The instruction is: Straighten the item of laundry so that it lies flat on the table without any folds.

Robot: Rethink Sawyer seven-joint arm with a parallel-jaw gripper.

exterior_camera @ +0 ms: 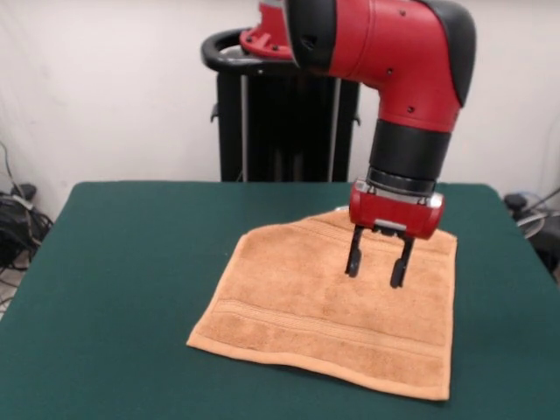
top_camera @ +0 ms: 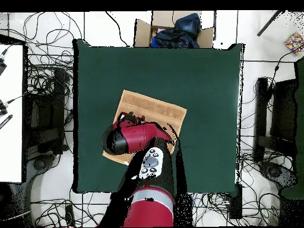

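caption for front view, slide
Red-and-black arm's open end effector above orange-tan terry towel on dark green felt table.

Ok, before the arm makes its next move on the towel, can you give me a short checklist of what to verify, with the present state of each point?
1. Towel spread flat, no visible fold: not ok in the front view, far left corner folded under; the part under the arm is hidden in the overhead view.
2. Towel fully on the green table, no edge hanging off: ok.
3. Gripper open: ok, jaws stand apart.
4. Gripper empty, no cloth pinched: ok.
5. Jaws clear of the towel surface: cannot tell; tips are low over it.
6. Far right corner of the towel flat: cannot tell, the gripper hides it.
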